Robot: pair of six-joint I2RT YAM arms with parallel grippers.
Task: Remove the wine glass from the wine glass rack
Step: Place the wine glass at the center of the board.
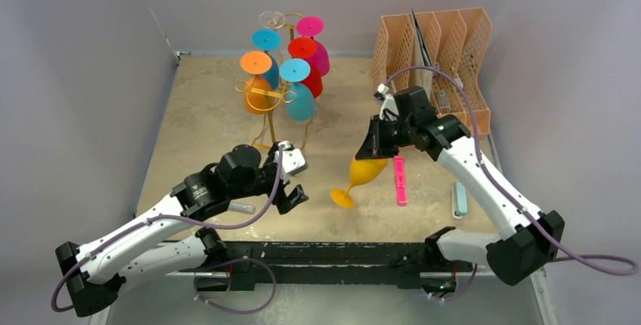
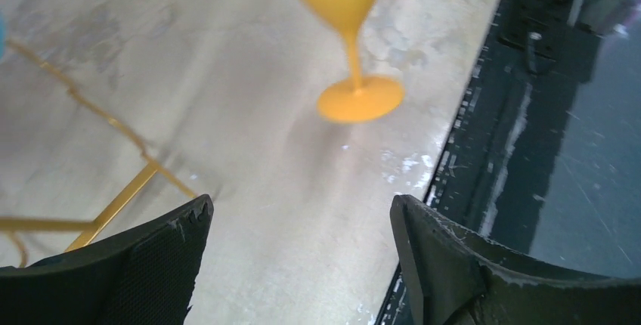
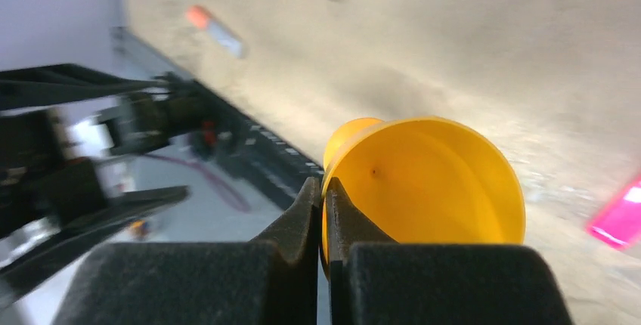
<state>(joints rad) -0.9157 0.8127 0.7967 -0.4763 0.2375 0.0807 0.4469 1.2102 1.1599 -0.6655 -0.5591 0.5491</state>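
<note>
Top external: yellow wine glass [image 1: 361, 175] off the wine glass rack [image 1: 266, 95], tilted over the middle of the counter toward the near edge, foot lowest, at or just above the surface; cannot tell which. Pinched at the bowl rim by the right gripper [image 1: 376, 146]. Right wrist: jaws narrow, one finger inside the bowl, one outside, wall clamped between. Left gripper [image 1: 292, 183] to the glass's left, apart from it, near the rack's wire base. Left wrist: jaws wide, nothing between, glass foot beyond the fingertips. Rack toward the far-left corner, other coloured glasses [image 1: 301, 102] hanging on it.
</note>
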